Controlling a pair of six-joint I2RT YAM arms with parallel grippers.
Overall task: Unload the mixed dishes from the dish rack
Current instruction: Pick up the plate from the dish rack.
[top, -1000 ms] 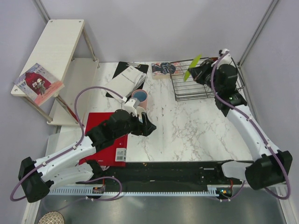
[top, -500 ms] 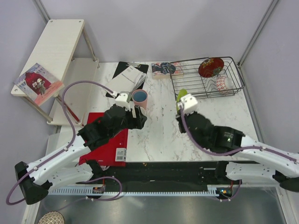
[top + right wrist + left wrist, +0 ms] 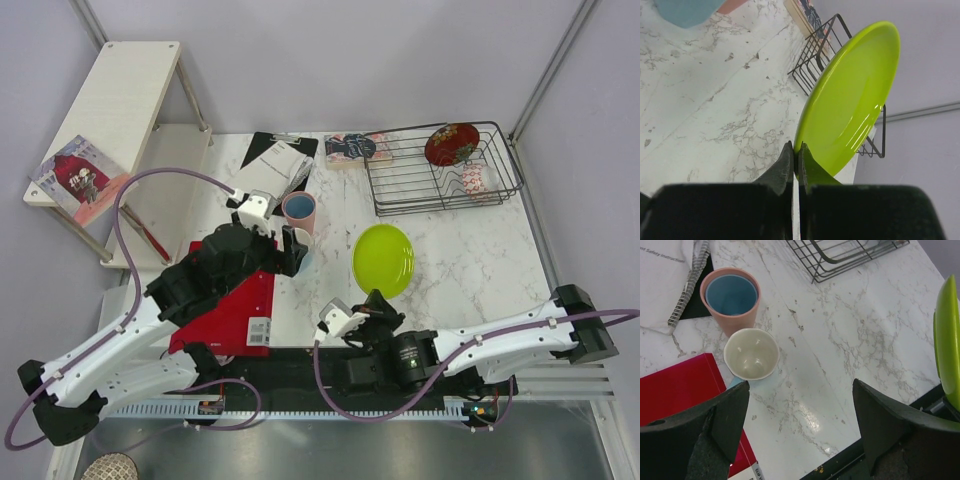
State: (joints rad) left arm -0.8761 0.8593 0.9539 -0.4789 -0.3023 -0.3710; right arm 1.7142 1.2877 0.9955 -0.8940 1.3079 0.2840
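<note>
**Task about two-thirds done.** The dish rack (image 3: 410, 188), far right, holds two items: the dark red floral plate (image 3: 450, 143) and the small white bowl (image 3: 478, 180) with a red pattern. The lime-green plate (image 3: 383, 258) is out and tilted over mid-table, its rim pinched by the right gripper (image 3: 797, 156). The pink cup (image 3: 299, 210), with the grey-blue cup (image 3: 731, 294) nested inside it, and the light blue handled mug (image 3: 751, 354) stand on the white marble table (image 3: 470, 270). The left gripper (image 3: 800, 405) is above them, fingers spread and empty. A pale wooden shelf unit (image 3: 120, 100) stands at the left, and the walls are grey.

Overhead cam, close wrist cams, plate (image 3: 383, 260) shared
</note>
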